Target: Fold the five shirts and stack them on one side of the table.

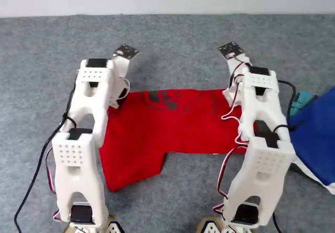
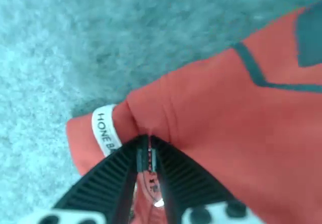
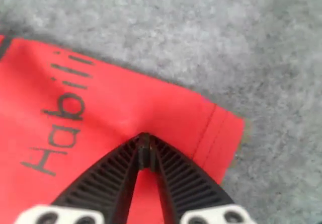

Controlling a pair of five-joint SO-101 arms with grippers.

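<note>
A red shirt (image 1: 157, 125) with dark print lies partly folded on the grey carpeted table between the two arms. My left gripper (image 2: 144, 153) is shut on the red shirt (image 2: 226, 118) near a corner that carries a white label (image 2: 104, 129). At the opposite far corner my right gripper (image 3: 145, 151) is shut on the red shirt (image 3: 90, 108), close to its stitched hem (image 3: 209, 128). In the high view the left arm (image 1: 91, 102) covers the shirt's left edge and the right arm (image 1: 259, 112) covers its right edge.
A blue garment (image 1: 316, 133) lies at the right edge of the table, with a teal piece (image 1: 299, 103) and some white cloth beside it. Bare grey carpet (image 1: 172, 50) stretches beyond the shirt up to the white wall.
</note>
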